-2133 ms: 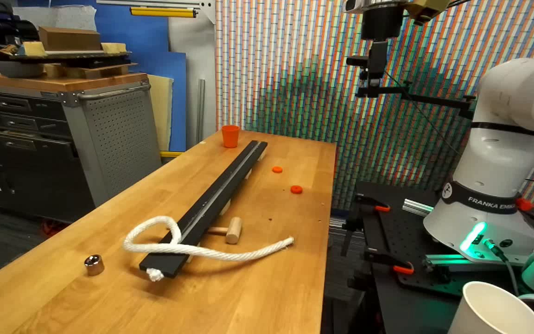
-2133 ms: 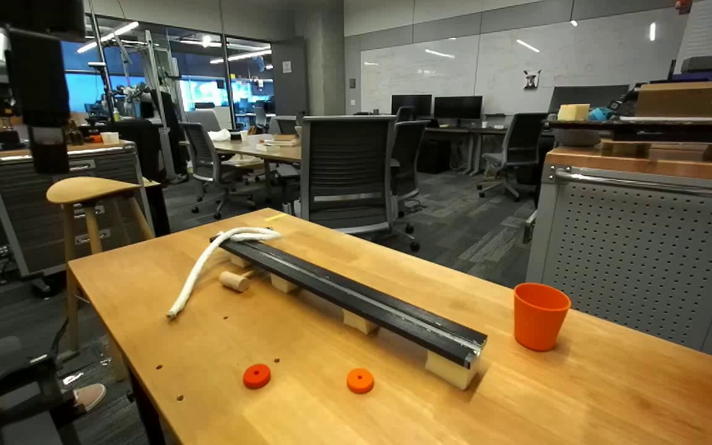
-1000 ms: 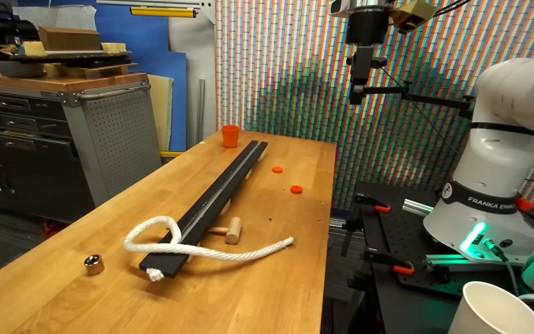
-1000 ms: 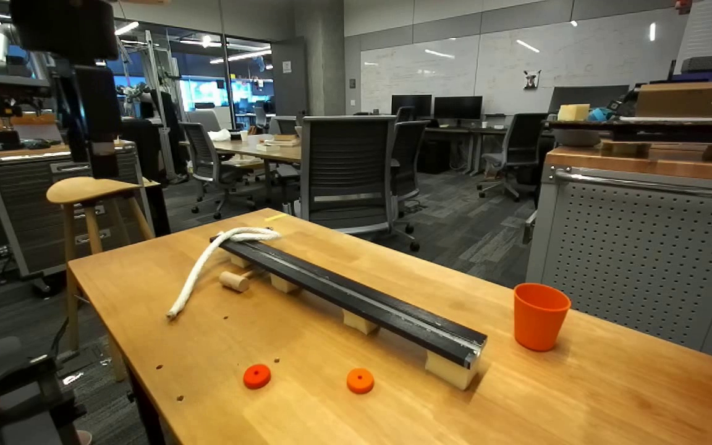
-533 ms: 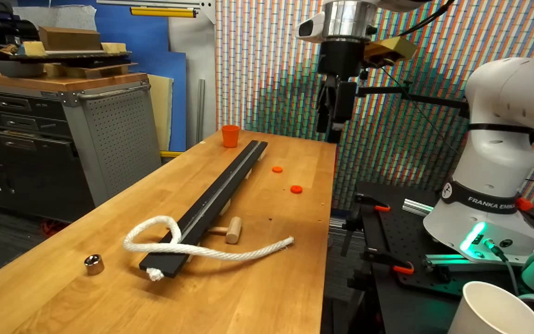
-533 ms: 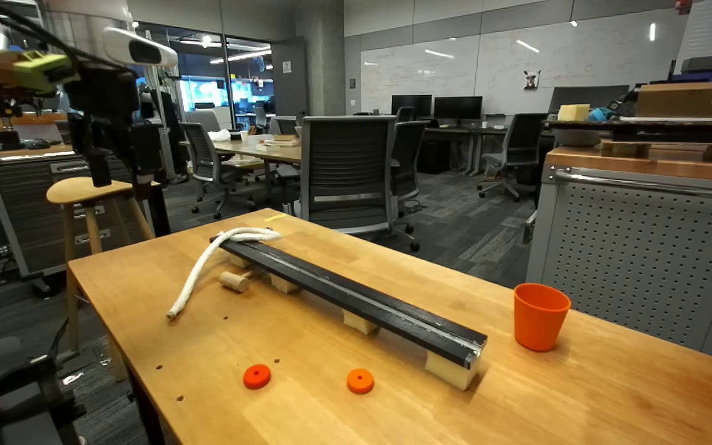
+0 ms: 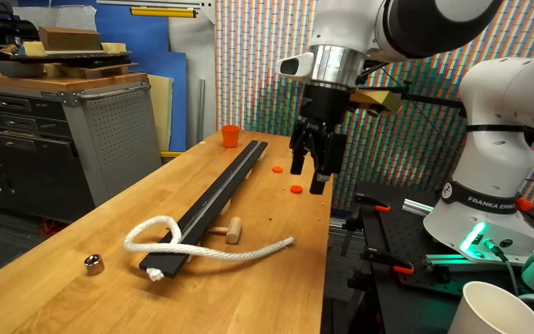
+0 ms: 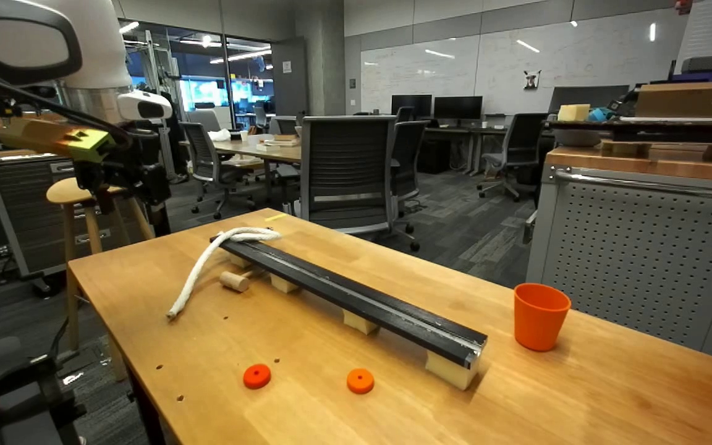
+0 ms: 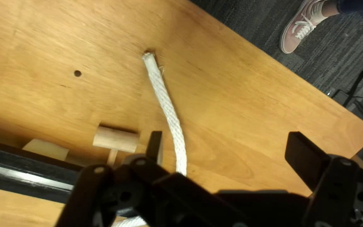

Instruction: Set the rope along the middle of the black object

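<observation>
The white rope lies across one end of the black bar. It makes a loop off one side of the bar, and its long free end rests on the table. A frayed end shows at the bar's tip. Both also show in an exterior view, rope and bar. My gripper is open and empty, above the table and apart from the rope. In the wrist view its jaws stand wide apart. The rope runs below, near the left finger; the gripper hides part of it. The bar shows at lower left.
A wooden mallet lies beside the bar, its handle partly under it. Blocks raise the bar. An orange cup, two orange discs and a metal ring are on the table. A person's shoe shows beyond the edge.
My gripper has come down toward the table on the side of the rope's free end. It has turned and tilted, so both fingers now show apart. The rope and bar have not moved.
</observation>
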`<state>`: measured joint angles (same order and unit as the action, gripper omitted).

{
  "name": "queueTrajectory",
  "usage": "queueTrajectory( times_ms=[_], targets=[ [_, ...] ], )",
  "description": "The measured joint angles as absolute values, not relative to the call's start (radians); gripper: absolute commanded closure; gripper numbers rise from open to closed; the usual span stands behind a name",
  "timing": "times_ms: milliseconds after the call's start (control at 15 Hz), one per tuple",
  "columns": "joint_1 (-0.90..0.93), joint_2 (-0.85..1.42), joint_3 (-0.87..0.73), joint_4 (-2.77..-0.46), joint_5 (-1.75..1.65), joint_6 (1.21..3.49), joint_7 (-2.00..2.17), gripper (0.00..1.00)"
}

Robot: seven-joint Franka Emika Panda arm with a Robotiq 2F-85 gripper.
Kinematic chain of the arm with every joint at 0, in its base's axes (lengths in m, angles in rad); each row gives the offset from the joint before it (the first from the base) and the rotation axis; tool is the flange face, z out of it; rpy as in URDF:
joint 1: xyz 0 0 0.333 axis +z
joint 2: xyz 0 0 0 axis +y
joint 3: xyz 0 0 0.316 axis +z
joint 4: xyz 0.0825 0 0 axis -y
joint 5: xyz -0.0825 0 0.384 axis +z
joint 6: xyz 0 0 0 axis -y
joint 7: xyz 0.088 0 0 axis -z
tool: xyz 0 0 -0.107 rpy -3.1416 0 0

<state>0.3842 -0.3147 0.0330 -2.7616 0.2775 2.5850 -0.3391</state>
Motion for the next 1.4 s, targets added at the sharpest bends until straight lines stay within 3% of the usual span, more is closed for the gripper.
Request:
queueTrajectory(
  times_ms=[733, 1400],
  targets=[
    [0.551, 0.043, 0.113, -2.744, 0.815, 2.961, -0.713, 0.0],
    [0.485, 0.359, 0.139, -2.498, 1.036, 3.119, -0.981, 0.0]
  ],
)
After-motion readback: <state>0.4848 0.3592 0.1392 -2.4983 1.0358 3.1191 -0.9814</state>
